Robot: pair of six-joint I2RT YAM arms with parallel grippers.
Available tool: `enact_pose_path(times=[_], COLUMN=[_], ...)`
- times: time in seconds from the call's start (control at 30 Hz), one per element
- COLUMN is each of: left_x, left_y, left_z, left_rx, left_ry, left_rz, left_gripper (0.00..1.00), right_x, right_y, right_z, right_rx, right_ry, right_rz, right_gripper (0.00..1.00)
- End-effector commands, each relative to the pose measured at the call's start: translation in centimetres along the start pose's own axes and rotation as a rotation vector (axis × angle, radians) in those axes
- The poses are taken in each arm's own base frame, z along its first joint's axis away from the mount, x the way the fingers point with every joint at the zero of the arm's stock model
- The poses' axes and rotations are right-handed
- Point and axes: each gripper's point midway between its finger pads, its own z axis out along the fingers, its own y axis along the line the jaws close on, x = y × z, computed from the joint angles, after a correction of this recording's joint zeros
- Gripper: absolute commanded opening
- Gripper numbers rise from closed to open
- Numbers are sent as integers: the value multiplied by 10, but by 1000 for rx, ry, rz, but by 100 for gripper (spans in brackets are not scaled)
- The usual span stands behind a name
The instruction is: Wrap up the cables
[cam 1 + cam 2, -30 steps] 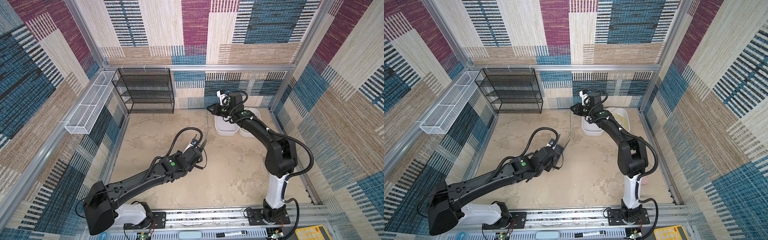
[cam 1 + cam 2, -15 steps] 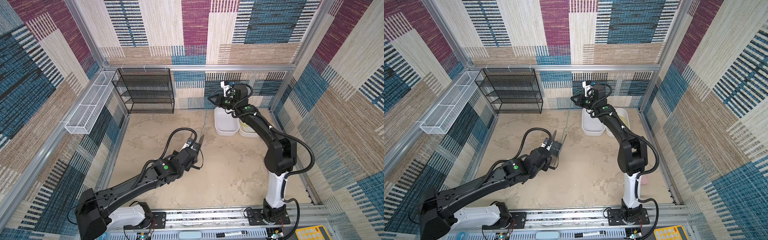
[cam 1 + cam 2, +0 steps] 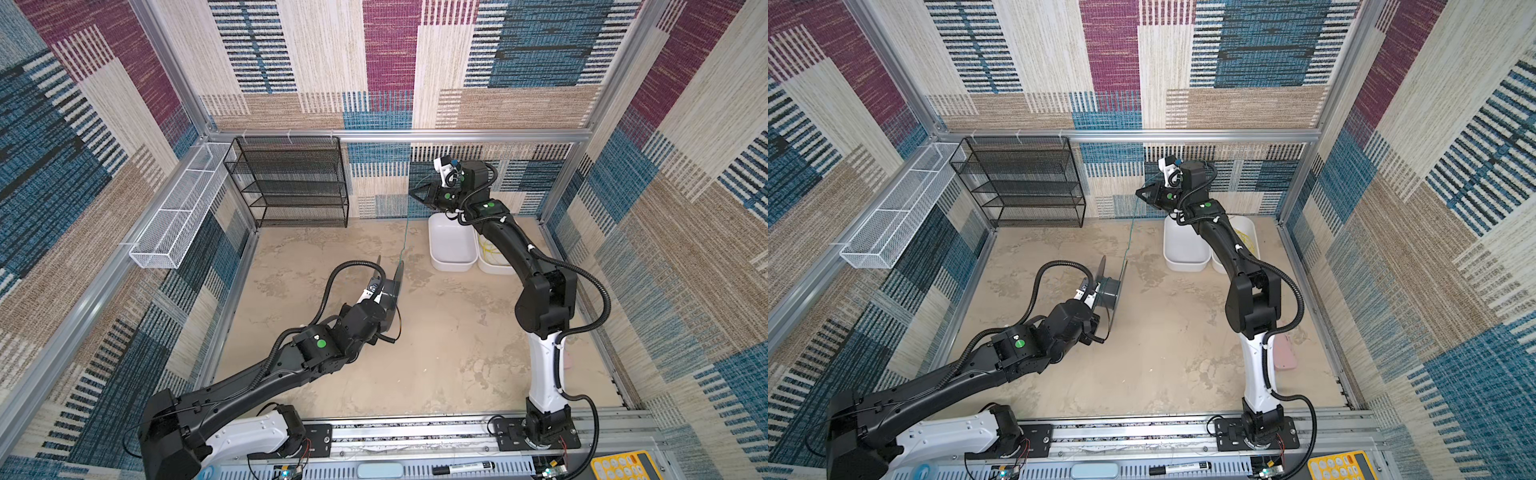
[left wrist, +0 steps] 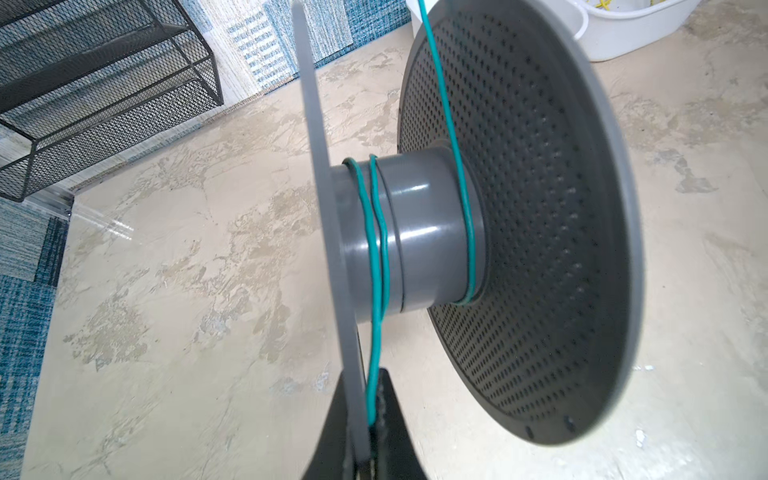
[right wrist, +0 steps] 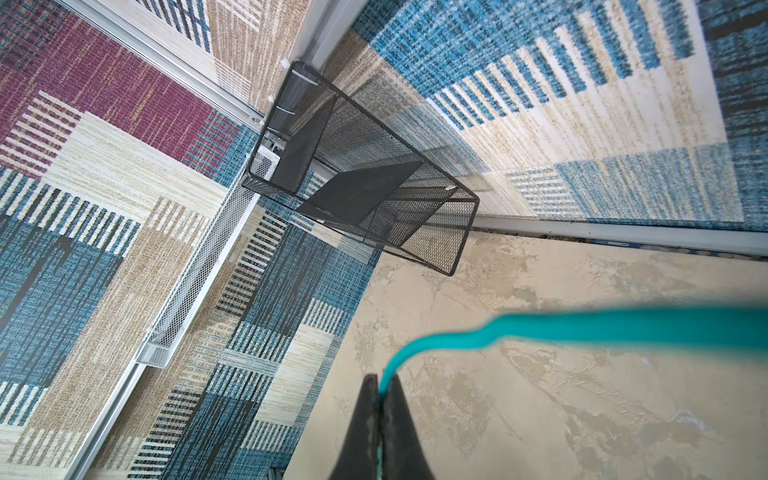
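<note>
Room: the walls (image 3: 324, 62) on three sides are patchwork carpet in maroon, blue, tan and cream, held by an aluminium frame (image 3: 395, 135).
Surface: the tabletop (image 3: 449, 340) is mottled beige and bare across its middle.
Far-left corner: a black mesh rack (image 3: 291, 183) stands along the far edge.
Left edge: a long white mesh basket (image 3: 178, 208) hangs on the wall rail above it.
Left reach: my left arm (image 3: 266, 374) stretches low from the near-left corner to about the middle, wrist towards the far edge.
Right reach: my right arm (image 3: 544, 299) rises from the near edge, then leans to the far edge, with the wrist high and turned leftward.
Far edge, right of middle: a white bin (image 3: 453, 249) and a second white bin (image 3: 496, 270) sit side by side under my right wrist.
Middle: the grey spool (image 4: 415, 237) has its hub level and its flanges upright.
Wound line: the teal cable (image 4: 446, 104) makes two turns round the hub, then runs straight up to my right wrist.
Waiting line: the yellow cable (image 3: 1246, 243) lies in loose loops in the second white bin.
Left grip: my left pincer (image 4: 371, 419) is clamped on the thin flange's rim, the teal end caught alongside.
Right grip: my right pincer (image 5: 380, 399) is closed tight on the teal cable.
</note>
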Motion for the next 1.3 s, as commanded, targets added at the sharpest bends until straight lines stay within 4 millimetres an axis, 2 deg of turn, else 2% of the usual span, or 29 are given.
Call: enact_pose_path(times=[0.0, 0.13, 0.23, 0.5, 0.67, 0.87, 1.07, 1.27], left_x=[63, 62, 50, -7, -44, -89, -124, -148], left_y=[-18, -30, -34, -27, -22, -9, 16, 35], left_z=[-5, -10, -20, -60, -79, -95, -95, -87], left_rx=[114, 161, 205, 279, 306, 358, 400, 396], left_ry=[242, 225, 167, -52, -159, -277, -361, -423], left_rz=[166, 207, 214, 159, 83, -77, -289, -427], left_gripper=[0, 0, 0, 0, 0, 0, 0, 0], right_x=[-60, -61, -53, -10, 22, 57, 76, 90], right_y=[9, 8, -4, -41, -60, -71, -74, -74], right_z=[-12, -7, -2, 3, -3, -14, -31, -38], right_rx=[21, 21, 34, 69, 76, 82, 88, 83], right_ry=[-238, -222, -202, -142, -128, -122, -155, -156], right_rz=[-105, -104, -92, -49, 0, 53, 100, 132], right_gripper=[0, 0, 0, 0, 0, 0, 0, 0])
